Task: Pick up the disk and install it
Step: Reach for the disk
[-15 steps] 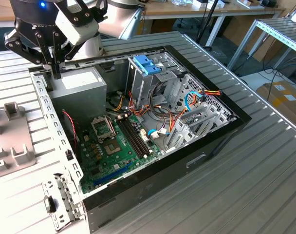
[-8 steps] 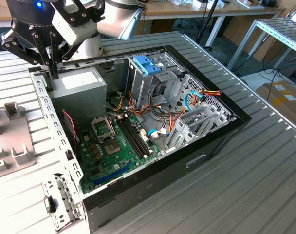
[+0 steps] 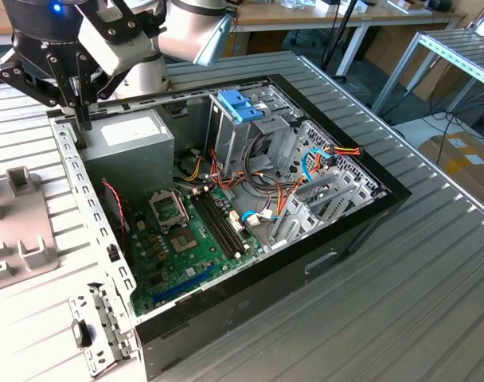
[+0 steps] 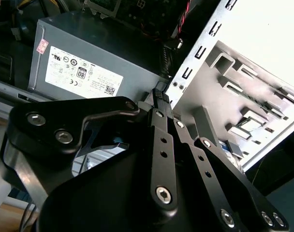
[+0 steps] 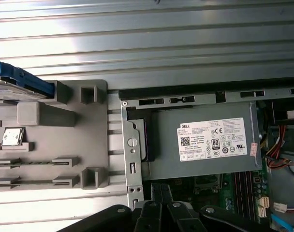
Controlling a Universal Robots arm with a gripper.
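The gripper (image 4: 159,94) has its fingers pressed together and holds nothing, its tips near the computer case (image 3: 76,187) wall by the power supply (image 5: 205,140). The disk (image 5: 19,82) lies on a grey holder (image 5: 65,140) beside the case. Its blue rail is slightly slanted, and the disk is partly cut off, so I cannot tell its long axis.

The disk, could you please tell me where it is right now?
In the first wrist view, the disk sits at a corner of the grey fixture tray, outside the computer case, beside its power-supply end.
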